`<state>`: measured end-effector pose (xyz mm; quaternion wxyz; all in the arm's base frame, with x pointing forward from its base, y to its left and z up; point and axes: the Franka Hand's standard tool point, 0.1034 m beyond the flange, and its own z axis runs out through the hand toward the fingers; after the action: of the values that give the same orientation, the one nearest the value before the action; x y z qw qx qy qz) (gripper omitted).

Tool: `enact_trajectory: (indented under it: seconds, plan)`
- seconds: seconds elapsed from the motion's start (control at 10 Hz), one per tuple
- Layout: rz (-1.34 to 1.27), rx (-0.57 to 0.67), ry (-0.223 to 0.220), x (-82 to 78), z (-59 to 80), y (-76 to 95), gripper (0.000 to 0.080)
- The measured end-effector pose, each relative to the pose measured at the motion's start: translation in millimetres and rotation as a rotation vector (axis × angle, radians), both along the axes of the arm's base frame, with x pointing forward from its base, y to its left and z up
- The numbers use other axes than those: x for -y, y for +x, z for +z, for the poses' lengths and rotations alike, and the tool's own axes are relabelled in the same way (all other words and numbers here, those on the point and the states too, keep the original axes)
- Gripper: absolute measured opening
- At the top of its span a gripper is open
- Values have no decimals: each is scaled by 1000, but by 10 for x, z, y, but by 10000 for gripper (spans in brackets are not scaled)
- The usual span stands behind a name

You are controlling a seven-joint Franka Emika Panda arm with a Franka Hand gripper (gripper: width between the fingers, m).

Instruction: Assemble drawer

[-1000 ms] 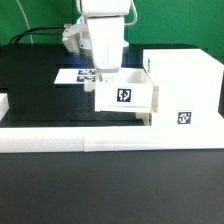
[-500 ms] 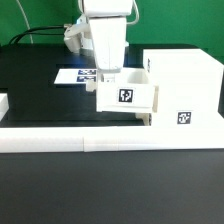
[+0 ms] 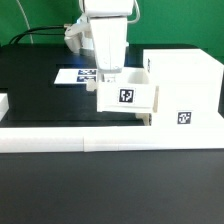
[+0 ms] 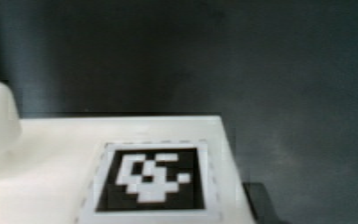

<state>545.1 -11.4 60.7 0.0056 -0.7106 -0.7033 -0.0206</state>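
Because the drawer box (image 3: 126, 97) sits partly entered in the open side of the drawer housing (image 3: 185, 90) at the exterior view's right on the table (image 3: 40, 85), we judge the gripper (image 3: 106, 76) stands over its left wall to push it home, though we cannot tell whether its fingers are apart or together.

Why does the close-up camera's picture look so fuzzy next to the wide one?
In the wrist view the marker tag on the white drawer part looks soft, its edges smeared, likely too near the lens; the dark table is murky. The exterior view is sharper: its tag on the drawer box reads crisply under even light.
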Motion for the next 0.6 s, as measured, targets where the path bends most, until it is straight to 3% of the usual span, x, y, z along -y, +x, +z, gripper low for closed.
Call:
enact_trajectory:
  seconds: [0.6]
  plan:
    - [8, -4, 1, -47, -11, -18, 44]
